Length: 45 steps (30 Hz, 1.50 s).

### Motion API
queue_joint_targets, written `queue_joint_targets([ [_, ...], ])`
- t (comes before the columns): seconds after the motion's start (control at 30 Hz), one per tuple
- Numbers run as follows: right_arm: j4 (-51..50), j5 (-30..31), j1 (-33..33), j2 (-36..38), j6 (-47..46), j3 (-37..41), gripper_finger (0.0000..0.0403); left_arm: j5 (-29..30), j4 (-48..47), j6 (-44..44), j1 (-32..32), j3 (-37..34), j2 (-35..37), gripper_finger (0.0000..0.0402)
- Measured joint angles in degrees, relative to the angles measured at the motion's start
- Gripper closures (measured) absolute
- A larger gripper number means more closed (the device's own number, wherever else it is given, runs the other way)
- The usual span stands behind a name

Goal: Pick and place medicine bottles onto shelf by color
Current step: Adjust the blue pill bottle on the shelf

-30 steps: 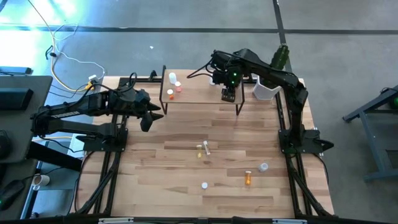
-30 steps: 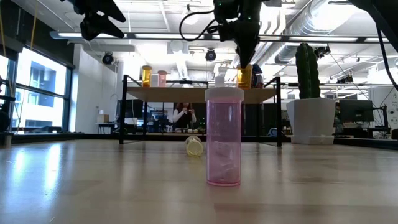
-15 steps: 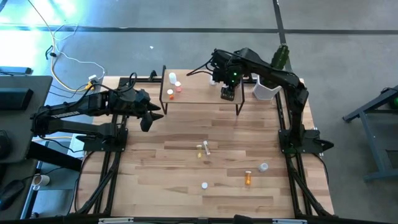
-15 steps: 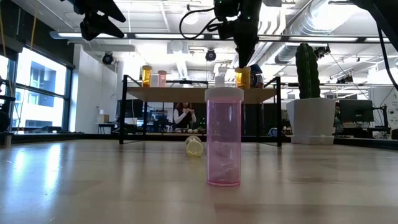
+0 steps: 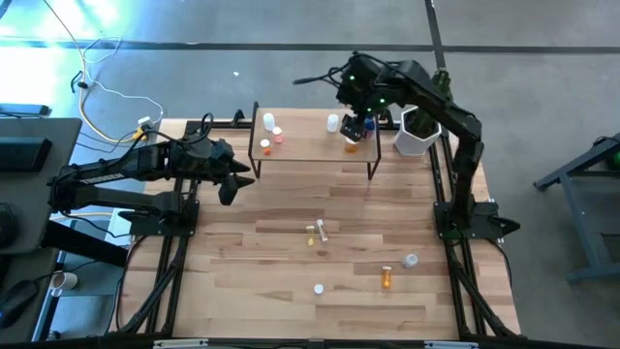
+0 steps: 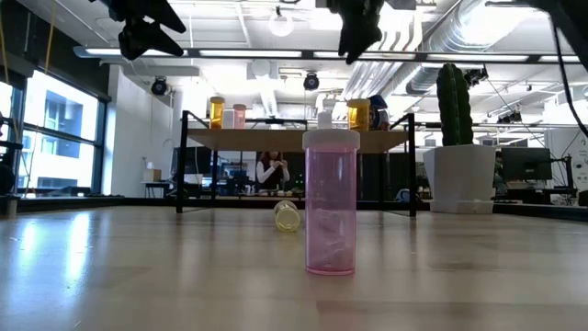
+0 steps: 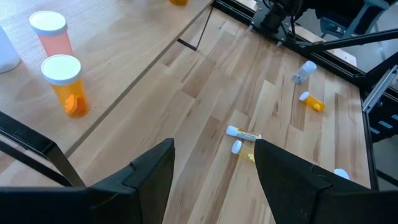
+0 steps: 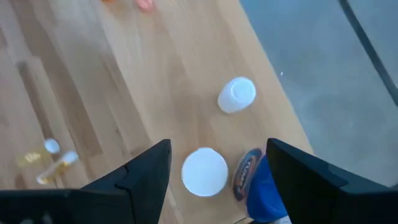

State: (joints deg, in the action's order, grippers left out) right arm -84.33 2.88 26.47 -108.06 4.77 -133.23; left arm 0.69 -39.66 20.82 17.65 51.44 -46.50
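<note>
Overhead, my right arm reaches from its base at the table's right edge up and over the far end of the shelf [image 5: 312, 155], elbow bent, with my right gripper [image 5: 356, 109] hanging above the shelf's right end and holding nothing. Just under it on the shelf sit an orange bottle [image 5: 352, 145], a white bottle [image 5: 333, 123] and a blue jar [image 5: 367, 124]. At the shelf's left end stand a white bottle, a pink bottle [image 5: 278, 137] and an amber bottle [image 5: 265, 147]. My left arm stretches in from the left edge, its left gripper [image 5: 232, 180] waiting over bare table just left of the shelf, empty. More bottles lie well apart on the near part of the table [image 5: 281, 262]: a yellow pair [image 5: 316, 234], an orange one [image 5: 387, 278], a clear one [image 5: 412, 260] and a white cap-up one [image 5: 319, 288].

Level with the tabletop, a tall pink bottle [image 6: 331, 202] stands upright nearest the camera, a yellowish bottle [image 6: 287, 215] on its side behind it. My right gripper hangs high above the shelf's bottles, clear of them.

Past my left fingers [image 7: 147, 174], spread apart and empty, I see the amber and pink white-capped bottles upright on the shelf.

Past my right fingers [image 8: 147, 171], wide apart and gripping nothing, a white cap [image 8: 204, 171] lies between them below, the blue jar touching beside it.
</note>
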Motion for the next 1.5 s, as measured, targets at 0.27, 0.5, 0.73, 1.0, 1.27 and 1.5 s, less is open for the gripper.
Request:
queue_joint_targets([
  [0.27,3.5,1.7,-1.4,9.4,-3.8,6.2,0.0149,0.0,0.0,-2.0,0.0,0.0,0.0,0.0190],
  [0.5,12.6,5.9,-3.6,24.6,-12.5,27.4,0.0149,0.0,0.0,-2.0,0.0,0.0,0.0,0.0190],
  [0.73,17.9,6.8,-9.0,37.8,-27.1,45.4,0.0149,0.0,0.0,-3.0,0.0,0.0,0.0,0.0190],
  [1.0,18.2,12.1,-18.5,46.7,-45.6,57.9,0.0149,0.0,0.0,-3.5,0.0,0.0,0.0,0.0190],
  [1.27,18.4,19.7,-27.1,49.3,-59.6,65.4,0.0149,0.0,0.0,-3.5,0.0,0.0,0.0,0.0190],
  [1.5,25.6,31.4,-25.4,47.8,-53.4,65.8,0.0149,0.0,0.0,-3.5,0.0,0.0,0.0,0.0190],
])
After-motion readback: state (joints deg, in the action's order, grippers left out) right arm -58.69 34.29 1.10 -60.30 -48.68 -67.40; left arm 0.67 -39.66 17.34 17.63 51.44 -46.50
